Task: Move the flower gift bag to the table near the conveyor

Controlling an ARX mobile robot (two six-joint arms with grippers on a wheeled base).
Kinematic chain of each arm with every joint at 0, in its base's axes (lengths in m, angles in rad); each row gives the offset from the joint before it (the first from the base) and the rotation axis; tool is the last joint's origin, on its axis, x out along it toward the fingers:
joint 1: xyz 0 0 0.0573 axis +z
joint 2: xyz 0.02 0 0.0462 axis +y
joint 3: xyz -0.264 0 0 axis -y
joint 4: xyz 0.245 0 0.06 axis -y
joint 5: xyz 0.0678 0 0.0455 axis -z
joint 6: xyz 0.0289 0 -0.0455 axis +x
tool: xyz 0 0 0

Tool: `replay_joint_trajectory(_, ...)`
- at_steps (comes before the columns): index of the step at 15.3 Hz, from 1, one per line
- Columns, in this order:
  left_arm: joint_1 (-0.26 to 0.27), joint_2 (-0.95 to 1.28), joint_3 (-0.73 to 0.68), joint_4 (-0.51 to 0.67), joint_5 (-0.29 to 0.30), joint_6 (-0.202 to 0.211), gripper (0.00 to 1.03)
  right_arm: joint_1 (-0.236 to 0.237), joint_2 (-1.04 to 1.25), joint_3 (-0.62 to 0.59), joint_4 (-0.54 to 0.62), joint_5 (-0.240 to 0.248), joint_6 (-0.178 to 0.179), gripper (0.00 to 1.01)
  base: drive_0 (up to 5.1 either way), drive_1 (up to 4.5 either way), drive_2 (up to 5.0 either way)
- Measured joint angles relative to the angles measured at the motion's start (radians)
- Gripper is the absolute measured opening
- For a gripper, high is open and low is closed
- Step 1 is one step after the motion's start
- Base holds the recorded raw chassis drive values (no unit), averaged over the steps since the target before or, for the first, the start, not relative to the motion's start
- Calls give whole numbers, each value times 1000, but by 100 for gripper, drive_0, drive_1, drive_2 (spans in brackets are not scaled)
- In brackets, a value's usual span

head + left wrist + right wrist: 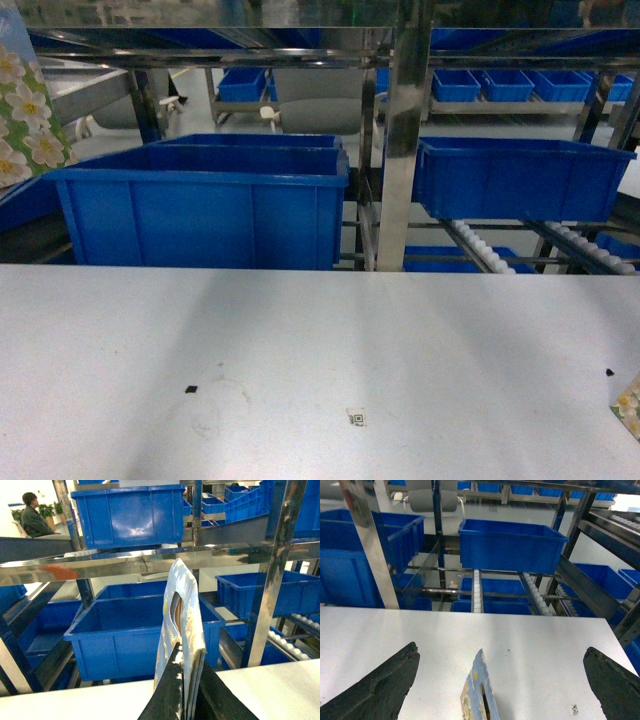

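In the left wrist view my left gripper [189,690] is shut on the lower edge of a flower gift bag [182,610]. That bag stands upright above the near edge of the white table [280,685], and in the head view it shows at the upper left [25,110]. A second flowered bag [480,692] stands on the table between the fingers of my right gripper [501,647], which is wide open and does not touch it. Its corner shows at the lower right of the head view [628,405]. The conveyor's white rollers [535,592] run just beyond the table's far edge.
Large blue bins [200,205] [515,175] sit on the steel rack behind the table, with a shiny upright post [400,150] between them. A small square code mark [356,417] and black specks [190,388] lie on the tabletop. A seated person [35,520] is far off to the left.
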Motion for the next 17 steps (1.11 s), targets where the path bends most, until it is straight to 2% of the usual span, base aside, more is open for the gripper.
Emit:
replay_joint_trajectory(3,0,0,0,0,0,0,2,32,-214,-21,-144,27,47,98,0,0,0)
replay_joint_trajectory(5,0,0,0,0,0,0,2,74,-344,-35,-220,74,68,98,0,0,0)
replay_joint_trajectory(6,0,0,0,0,0,0,2,101,-402,-48,-256,118,64,98,0,0,0)
replay_joint_trajectory(7,0,0,0,0,0,0,2,105,-423,-56,-259,143,60,98,0,0,0)
replay_joint_trajectory(9,0,0,0,0,0,0,2,105,-422,-56,-260,146,60,98,0,0,0)
replay_joint_trajectory(13,-82,185,4,127,-64,0,2,105,-422,-56,-260,146,58,98,0,0,0)
replay_joint_trajectory(17,-85,389,39,234,-116,-18,2,105,-422,-56,-261,146,58,98,0,0,0)
